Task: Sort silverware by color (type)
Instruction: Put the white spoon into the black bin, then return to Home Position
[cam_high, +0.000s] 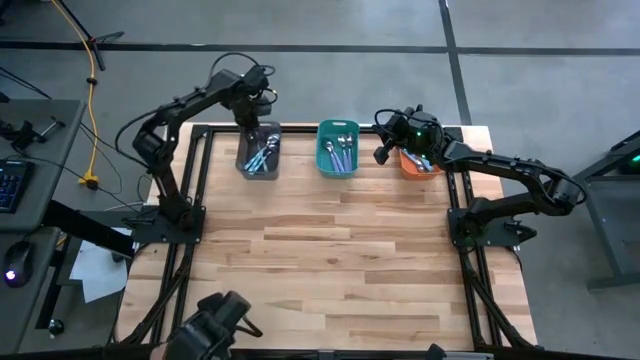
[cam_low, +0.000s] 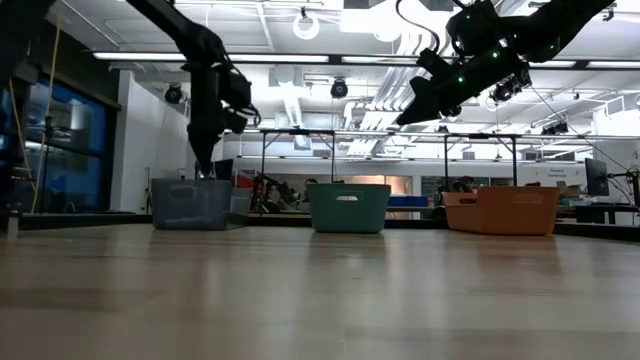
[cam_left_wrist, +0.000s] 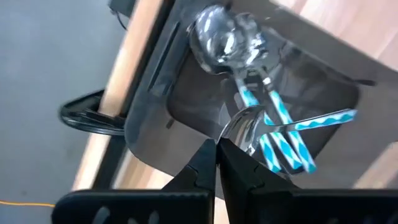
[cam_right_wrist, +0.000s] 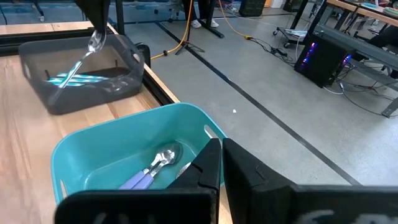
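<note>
A pale wooden tabletop (cam_high: 330, 270) fills the overhead view, with two dark arms mounted at its left and right edges. Three small bins stand in a row along the far edge, around twelve o'clock: a dark grey bin (cam_high: 259, 152) toward eleven o'clock, a teal bin (cam_high: 338, 149) at twelve, and an orange bin (cam_high: 417, 163) toward one o'clock.

The left gripper (cam_left_wrist: 216, 163) hangs over the dark grey bin. Its fingers are pressed together on the bowl of a spoon with a blue-and-white patterned handle (cam_left_wrist: 292, 124), which angles down into the bin. Below it lie more blue-handled spoons (cam_left_wrist: 273, 127), their shiny bowls bunched at one end of the bin.

The right gripper (cam_right_wrist: 221, 165) hovers between the teal and orange bins, above them and clear of the tabletop. Its fingers are closed with nothing between them.

Lilac-handled spoons (cam_right_wrist: 152, 171) lie in the teal bin, bowls near its middle. A few spoons (cam_high: 424, 162) show in the orange bin, partly hidden by the right arm; their handle colour is hard to tell.
</note>
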